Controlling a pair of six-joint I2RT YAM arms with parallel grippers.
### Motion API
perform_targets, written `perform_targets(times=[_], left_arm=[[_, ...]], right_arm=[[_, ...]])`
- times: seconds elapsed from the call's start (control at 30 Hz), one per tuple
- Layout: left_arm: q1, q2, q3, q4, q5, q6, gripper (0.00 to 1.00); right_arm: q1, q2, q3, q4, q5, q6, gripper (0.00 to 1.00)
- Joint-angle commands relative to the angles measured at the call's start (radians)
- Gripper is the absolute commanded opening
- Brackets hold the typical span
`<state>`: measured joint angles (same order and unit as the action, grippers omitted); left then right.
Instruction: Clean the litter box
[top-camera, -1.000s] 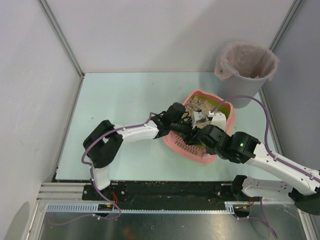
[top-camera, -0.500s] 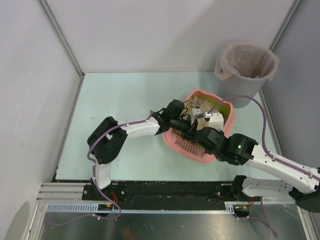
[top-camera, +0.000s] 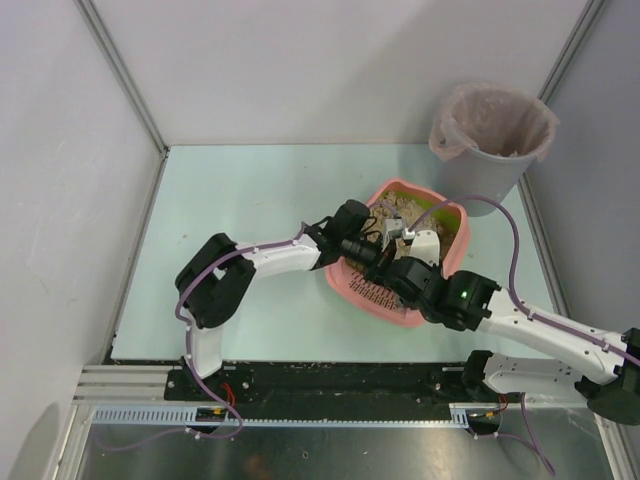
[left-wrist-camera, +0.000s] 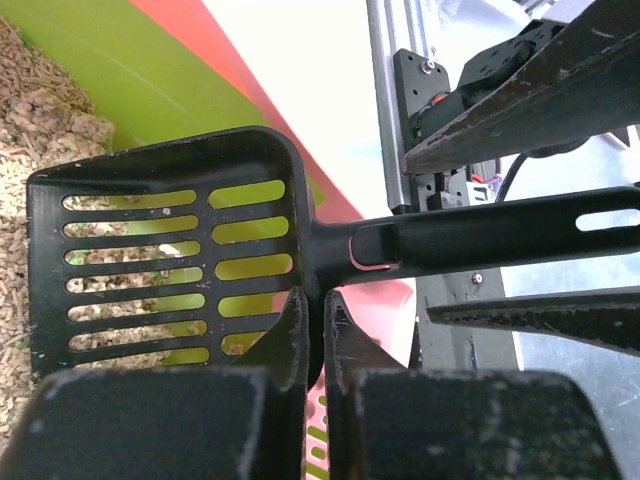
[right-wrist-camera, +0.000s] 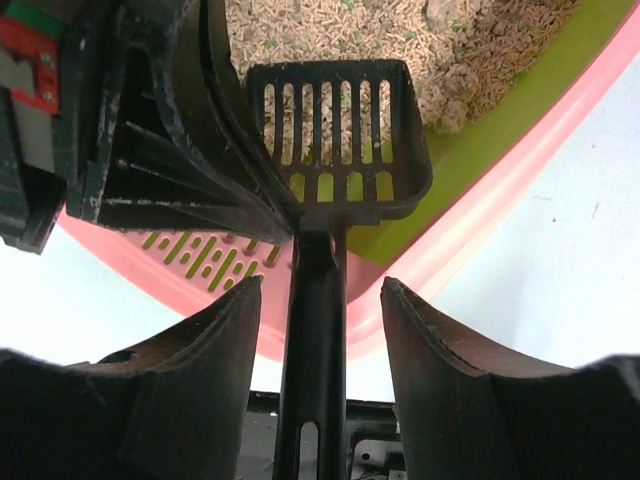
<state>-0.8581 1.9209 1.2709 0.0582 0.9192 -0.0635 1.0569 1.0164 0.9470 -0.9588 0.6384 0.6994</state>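
Observation:
The pink litter box (top-camera: 452, 250), lined in yellow-green and holding beige litter (top-camera: 398, 210), sits right of the table's centre. A black slotted scoop (left-wrist-camera: 170, 260) hangs over the litter's edge. My left gripper (left-wrist-camera: 316, 300) is shut on the scoop's neck, just behind the head. My right gripper (right-wrist-camera: 320, 290) is open. Its fingers (right-wrist-camera: 215, 350) stand either side of the scoop handle (right-wrist-camera: 315, 340) with a gap on both sides. The scoop head (right-wrist-camera: 340, 130) holds almost no litter. From above, both grippers (top-camera: 385, 260) meet over the box's near part.
A grey bucket (top-camera: 490, 140) lined with a pinkish bag stands at the back right, just beyond the box. Grey walls close the table's back and sides. The pale table surface (top-camera: 250, 190) stretches left of the box.
My left gripper has shut on the scoop's neck. My right gripper has opened off the handle, and the right arm has shifted slightly left.

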Motion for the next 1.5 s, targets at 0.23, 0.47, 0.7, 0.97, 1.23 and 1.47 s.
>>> perform_targets(times=[0.23, 0.47, 0.7, 0.97, 1.23, 1.47], left_arm=[[0.027, 0.006, 0.048, 0.014, 0.047, -0.067, 0.0], [0.03, 0.0, 0.044, 0.014, 0.044, -0.059, 0.0], [0.031, -0.088, 0.062, 0.012, -0.046, -0.055, 0.57], [0.111, -0.151, 0.068, 0.012, -0.085, -0.091, 0.82], [0.159, -0.327, 0.033, 0.0, -0.176, -0.079, 0.81], [0.215, -0.477, -0.103, -0.171, -0.581, 0.059, 0.88]], right_arm=[[0.046, 0.025, -0.028, 0.029, 0.055, 0.055, 0.57], [0.055, 0.024, -0.033, 0.045, 0.089, 0.071, 0.16], [0.045, -0.021, -0.028, 0.031, 0.09, 0.09, 0.0], [-0.001, -0.082, 0.004, -0.026, 0.086, 0.134, 0.0], [-0.124, -0.041, 0.097, -0.014, -0.096, -0.069, 0.0], [-0.253, 0.03, 0.199, -0.035, -0.311, -0.242, 0.0]])
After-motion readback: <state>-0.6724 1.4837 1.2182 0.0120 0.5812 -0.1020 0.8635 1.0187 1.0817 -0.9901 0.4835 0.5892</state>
